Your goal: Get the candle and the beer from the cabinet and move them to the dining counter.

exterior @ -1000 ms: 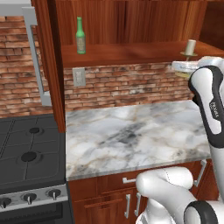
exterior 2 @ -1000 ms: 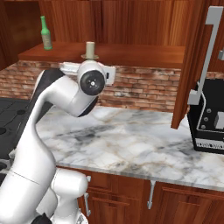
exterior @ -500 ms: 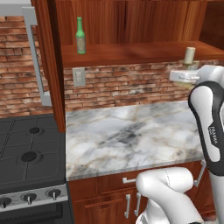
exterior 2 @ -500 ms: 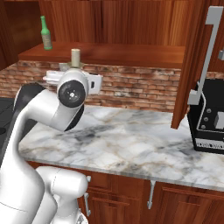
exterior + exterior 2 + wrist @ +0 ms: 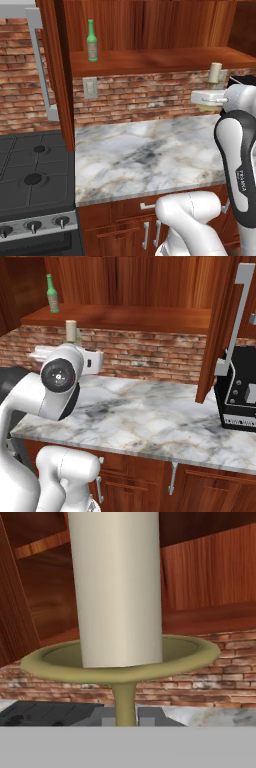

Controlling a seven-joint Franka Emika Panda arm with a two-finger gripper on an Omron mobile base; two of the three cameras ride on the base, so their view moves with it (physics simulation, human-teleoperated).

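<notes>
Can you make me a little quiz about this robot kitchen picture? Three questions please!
1. True or false: the beer stands upright on the shelf of the cabinet.
2. What is the gripper shut on?
A. the candle
B. a spoon
C. a cup
3. Fill in: the wall behind the marble worktop is made of red ____.

Key:
1. True. The green bottle stands upright at the shelf's left end.
2. A. The hand view shows the cream candle on its brass-yellow holder right at the hand, clear of the shelf.
3. Brick.
</notes>
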